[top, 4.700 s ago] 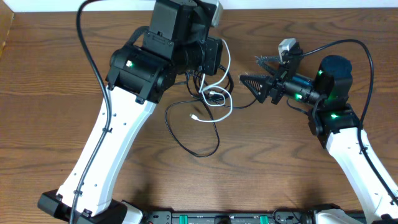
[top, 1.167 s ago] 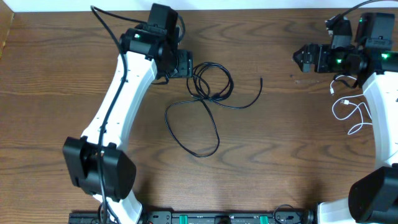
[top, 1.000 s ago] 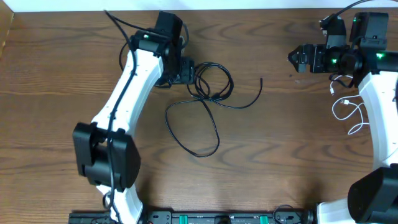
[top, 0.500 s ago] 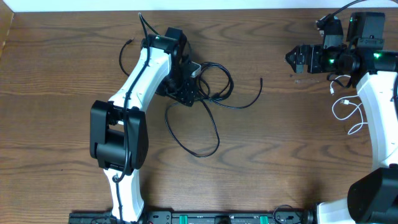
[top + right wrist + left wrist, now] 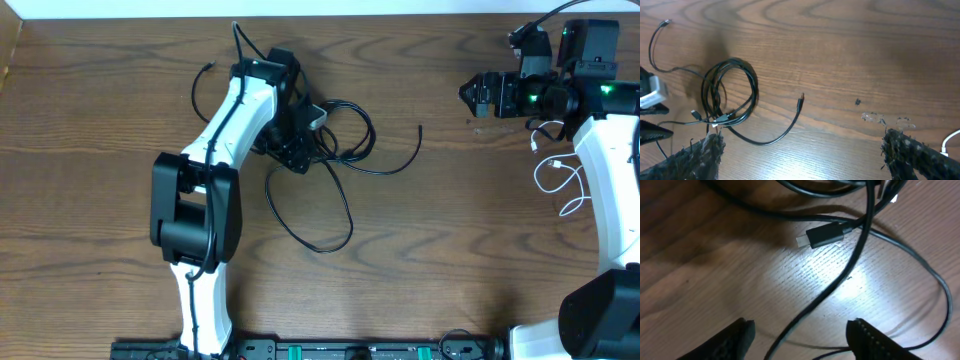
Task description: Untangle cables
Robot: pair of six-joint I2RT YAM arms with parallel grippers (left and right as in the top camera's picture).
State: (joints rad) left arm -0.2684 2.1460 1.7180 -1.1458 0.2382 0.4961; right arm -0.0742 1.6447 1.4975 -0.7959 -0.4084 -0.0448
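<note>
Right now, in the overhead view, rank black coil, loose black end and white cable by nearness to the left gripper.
1. Black coil, right at the left gripper.
2. Loose black end, mid-table, past the coil.
3. White cable, far side, by the right arm.

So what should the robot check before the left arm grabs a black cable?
1. Left gripper open: ok, fingers apart.
2. A black cable runs between its fingers: ok.
3. Only one strand would get pinched: cannot tell; another strand crosses near the bottom edge of the left wrist view.
4. White cable apart from the black ones: ok, it lies by the right arm.
5. Right gripper free to help: ok, open and empty.
6. Black cables separated: not ok, they overlap in a coil.
</note>
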